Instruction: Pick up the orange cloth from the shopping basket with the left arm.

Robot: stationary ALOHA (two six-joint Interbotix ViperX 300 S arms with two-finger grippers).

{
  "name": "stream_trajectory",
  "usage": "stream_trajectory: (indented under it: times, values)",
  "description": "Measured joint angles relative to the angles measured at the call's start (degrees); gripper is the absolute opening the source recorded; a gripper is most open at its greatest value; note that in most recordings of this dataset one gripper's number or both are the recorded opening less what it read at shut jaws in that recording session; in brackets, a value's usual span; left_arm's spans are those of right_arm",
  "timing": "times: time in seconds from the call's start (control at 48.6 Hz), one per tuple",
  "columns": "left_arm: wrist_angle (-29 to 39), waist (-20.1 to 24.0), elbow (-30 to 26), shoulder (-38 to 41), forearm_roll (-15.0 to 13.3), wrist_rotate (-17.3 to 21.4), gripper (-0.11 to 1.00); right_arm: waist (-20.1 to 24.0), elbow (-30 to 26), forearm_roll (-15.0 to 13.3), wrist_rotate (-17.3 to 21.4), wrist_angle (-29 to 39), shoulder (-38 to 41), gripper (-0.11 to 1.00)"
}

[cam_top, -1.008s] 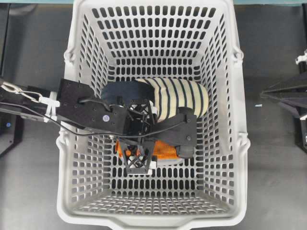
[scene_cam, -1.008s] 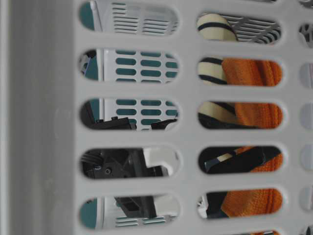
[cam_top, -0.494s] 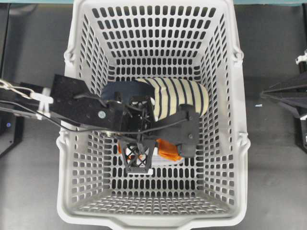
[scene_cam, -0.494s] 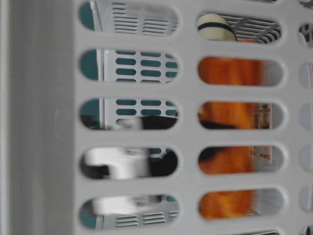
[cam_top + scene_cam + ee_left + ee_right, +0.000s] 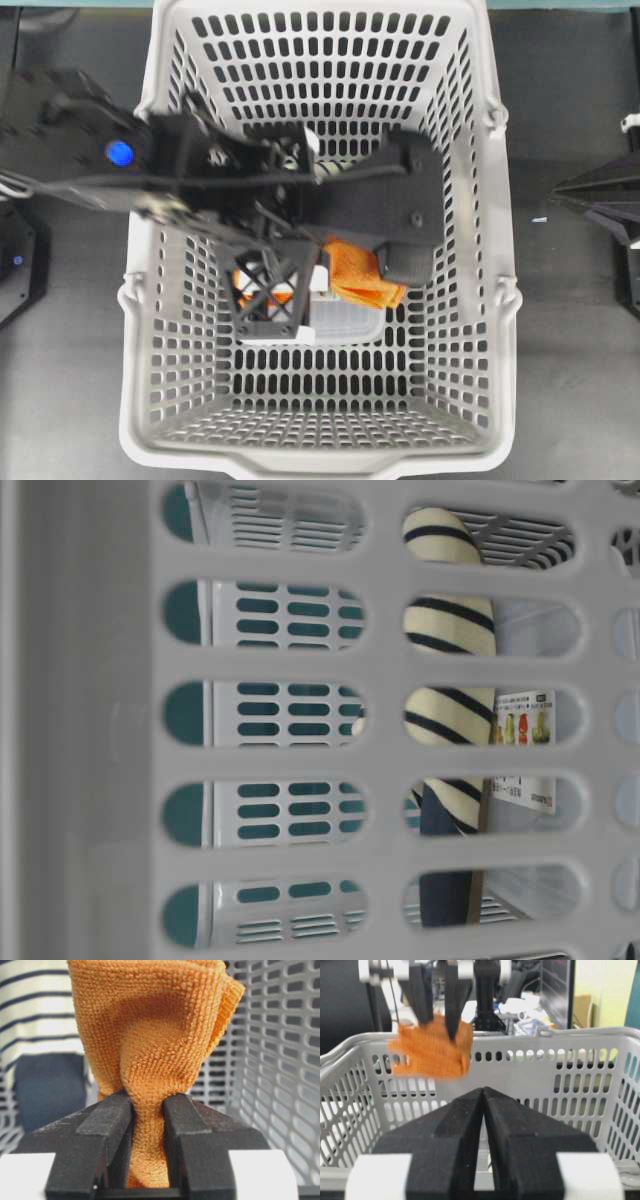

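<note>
My left gripper [image 5: 330, 278] is shut on the orange cloth [image 5: 362, 277] and holds it up inside the shopping basket [image 5: 130, 292], clear of the floor. In the left wrist view both jaws [image 5: 147, 1102] pinch a bunched fold of the cloth [image 5: 150, 1030], which hangs beyond them. From the right wrist view the cloth [image 5: 432, 1050] hangs at the height of the basket rim [image 5: 570, 1035] under the left fingers [image 5: 452, 1000]. My right gripper [image 5: 483, 1091] is shut and empty, outside the basket at the right [image 5: 585, 195].
A navy-and-cream striped slipper [image 5: 450, 640] lies in the basket, also in the left wrist view [image 5: 35, 1010]; the left arm hides it from overhead. A clear packet with a printed label [image 5: 525, 720] lies on the basket floor [image 5: 345, 322].
The left arm has risen with the orange cloth. The cloth has left the table-level view, uncovering the slipper and packet. The right arm is unmoved.
</note>
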Motion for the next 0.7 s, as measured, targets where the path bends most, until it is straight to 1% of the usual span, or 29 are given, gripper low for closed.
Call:
stream_trajectory:
  times: [0.082,0.185,0.699]
  values:
    - [3.08,0.09,-3.25,0.35,0.00,0.00,0.15,0.00,0.18,0.00,0.00,0.09,-0.26,0.00]
    - [5.27,0.09,-5.45,1.67,0.00,0.00,0.15,0.00,0.35,0.00,0.00,0.00,-0.53,0.00]
    - [5.98,0.70,-6.24,2.11,0.00,0.00,0.15,0.00,0.44,0.00,0.00,0.70,-1.85,0.00]
